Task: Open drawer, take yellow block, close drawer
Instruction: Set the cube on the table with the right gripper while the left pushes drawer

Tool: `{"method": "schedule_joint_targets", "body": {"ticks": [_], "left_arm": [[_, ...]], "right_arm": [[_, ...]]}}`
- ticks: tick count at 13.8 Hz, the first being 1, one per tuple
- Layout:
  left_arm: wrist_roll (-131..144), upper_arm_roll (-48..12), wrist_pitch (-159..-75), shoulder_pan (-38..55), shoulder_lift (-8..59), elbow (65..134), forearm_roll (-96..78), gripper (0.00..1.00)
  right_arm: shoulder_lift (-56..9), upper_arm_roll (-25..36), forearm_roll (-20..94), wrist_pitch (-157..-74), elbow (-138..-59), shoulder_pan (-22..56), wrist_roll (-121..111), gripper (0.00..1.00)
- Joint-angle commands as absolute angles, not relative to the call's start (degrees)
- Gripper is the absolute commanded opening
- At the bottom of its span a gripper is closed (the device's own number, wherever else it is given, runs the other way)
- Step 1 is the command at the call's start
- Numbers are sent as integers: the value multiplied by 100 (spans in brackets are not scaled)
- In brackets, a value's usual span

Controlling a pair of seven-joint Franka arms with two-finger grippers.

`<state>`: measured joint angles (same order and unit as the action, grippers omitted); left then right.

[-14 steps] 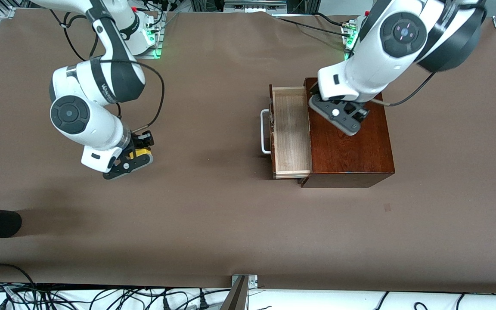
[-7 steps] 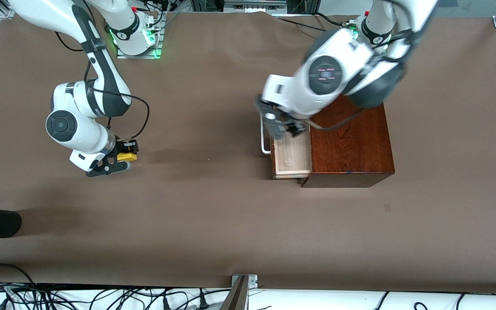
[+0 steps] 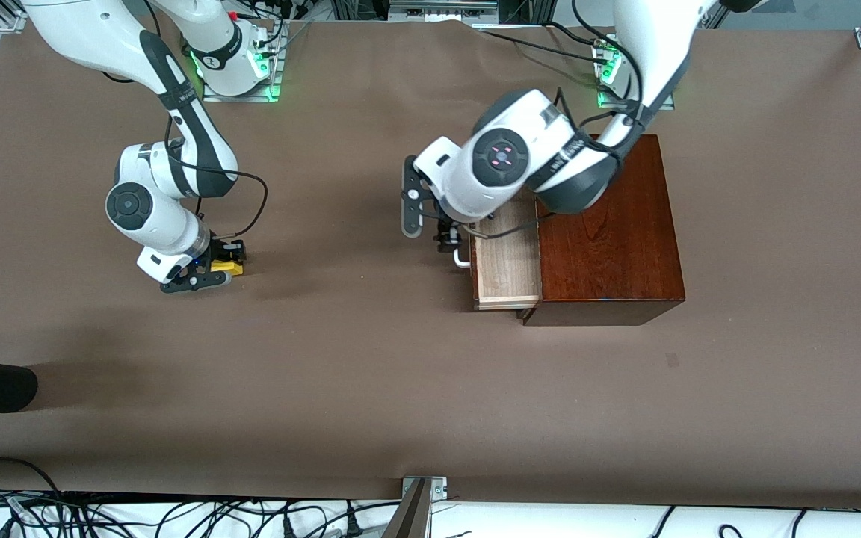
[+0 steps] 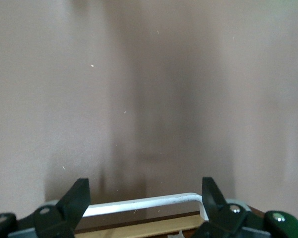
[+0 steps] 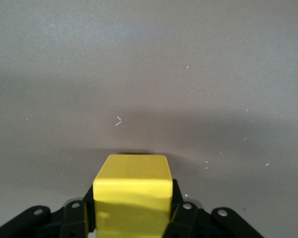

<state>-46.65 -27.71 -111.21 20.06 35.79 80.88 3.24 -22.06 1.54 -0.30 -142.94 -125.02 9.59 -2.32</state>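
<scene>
While the yellow block (image 5: 132, 191) is kept clamped low over the counter (image 3: 371, 373) in the right gripper (image 3: 215, 270) jaws, the left gripper (image 4: 144, 208) jaws are spread wide astride the white handle (image 4: 139, 206) so that the drawer (image 3: 507, 263) can be pushed shut.

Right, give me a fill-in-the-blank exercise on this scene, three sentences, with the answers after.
1. The right pincer is shut on the ____ block.
2. The drawer of the mahogany box stands ____.
3. The left pincer, fingers open, is at the drawer's white ____.

Missing words: yellow; open; handle
</scene>
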Motion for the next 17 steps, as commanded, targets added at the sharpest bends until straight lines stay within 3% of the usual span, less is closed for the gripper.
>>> {"method": "schedule_joint_targets", "body": {"ticks": [1,4,5,6,7,8,12,17], "left_arm": [[-4755,-2733,-11127,2241,3761,8129,966,100],[-4755,-2725,-11144,2294,3954,8253,1002,100],[-4755,-2716,-11145,2337,3990,8253,1019,100],[-4755,-2716,-11145,2338,4016,8323,1150,100],[-4755,-2716,-11127,2320,4008,8384,1291,100],[-4755,-2716,-11057,2259,3990,8437,1335,100],[-4746,-2698,-10417,2022,3885,8482,1336,100],[-4746,-2637,-9547,1986,3692,8455,1581,100]], "right_arm": [[-2179,88,70,-14414,-12621,879,-193,0],[-2425,79,62,-14563,-12604,835,-193,0],[-2469,79,62,-14633,-12604,835,-193,41],[-2444,79,53,-14616,-12604,835,-228,48],[-2348,44,53,-14573,-12586,826,-194,89],[-2190,35,53,-14494,-12534,826,-263,100],[-1583,-26,26,-12766,-11578,817,-229,100],[-1090,-26,9,-11289,-10155,879,-439,100]]}}
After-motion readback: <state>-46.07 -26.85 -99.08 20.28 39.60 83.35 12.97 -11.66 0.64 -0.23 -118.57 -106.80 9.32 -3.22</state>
